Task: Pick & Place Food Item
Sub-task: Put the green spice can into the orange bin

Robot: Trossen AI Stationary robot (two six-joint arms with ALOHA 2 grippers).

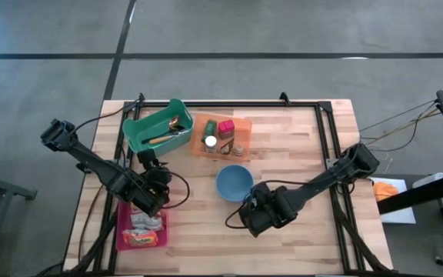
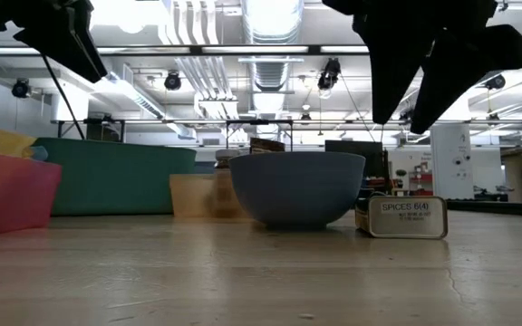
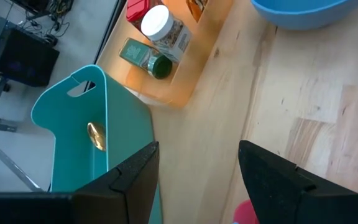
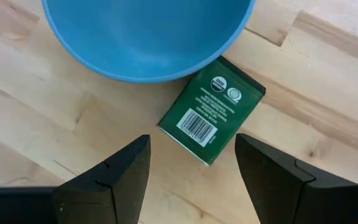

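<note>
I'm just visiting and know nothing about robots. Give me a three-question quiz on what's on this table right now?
1. True or false: the blue bowl is empty.
2. What lies on the table beside the bowl, under the right gripper?
A. green tin
B. spoon
C. banana
3. Fill in: the spice jars stand in the ___ tray.

Key: 1 true; 2 A; 3 orange.

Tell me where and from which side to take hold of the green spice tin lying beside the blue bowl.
Grip the green spice tin across its two long edges, coming straight down from above. It lies flat on the table, barcode face up, with one end close against the blue bowl, so the long sides are the free ones. The right tool hangs open above it.
</note>
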